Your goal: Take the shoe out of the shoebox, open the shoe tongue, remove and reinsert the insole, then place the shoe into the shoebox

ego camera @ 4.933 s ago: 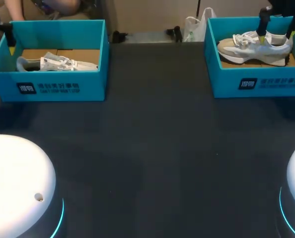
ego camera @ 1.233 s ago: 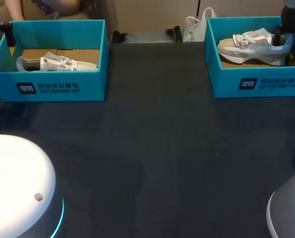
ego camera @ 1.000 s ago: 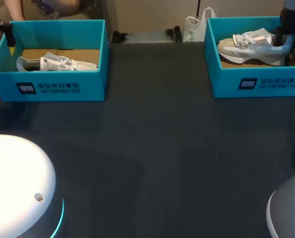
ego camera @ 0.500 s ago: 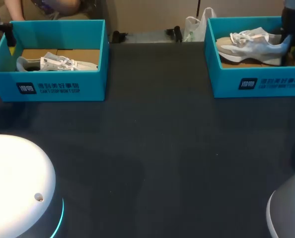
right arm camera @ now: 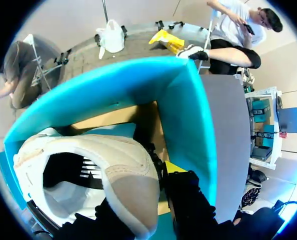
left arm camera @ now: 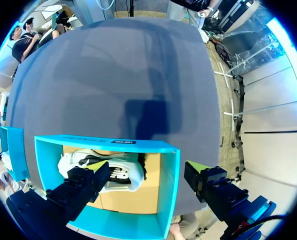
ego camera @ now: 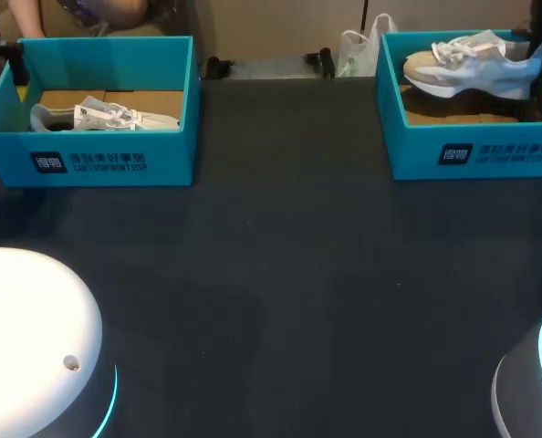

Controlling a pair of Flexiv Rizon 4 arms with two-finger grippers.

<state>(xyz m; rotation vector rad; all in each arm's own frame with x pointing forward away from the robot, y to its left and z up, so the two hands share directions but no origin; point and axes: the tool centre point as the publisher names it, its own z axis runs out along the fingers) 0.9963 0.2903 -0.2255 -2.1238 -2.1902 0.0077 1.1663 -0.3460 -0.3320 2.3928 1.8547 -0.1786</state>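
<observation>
Dark, matte tabletop (ego camera: 280,274) fills the near ground, with the rounded white arm bases (ego camera: 25,338) at its near corners and the two boxes well beyond, along the far edge. At far left stands the left shoebox (ego camera: 88,162), lidless, with teal card walls around a plain brown cardboard floor. In it the second shoe (ego camera: 107,116) seems to lie on its side. The left hand (left arm camera: 148,175) hangs above it with fingers spread wide, one over that shoe and one outside the box wall, gripping nothing; I take this for a waiting pose. At far right the right shoebox (ego camera: 472,151) is of the same make. The raised shoe (ego camera: 472,68) hangs above its floor, toe toward the middle, over the box and not yet out over the tabletop. The right hand (right arm camera: 138,192) is closed on the heel. One yellow-tipped finger presses the outside of the heel; the other is hidden by the shoe. The heel is probably gripped because it is the stiffest part, and it leaves laces and tongue free. The upper looks like soft pale mesh with beige suede-like panels, over a thick cushioned sole.
</observation>
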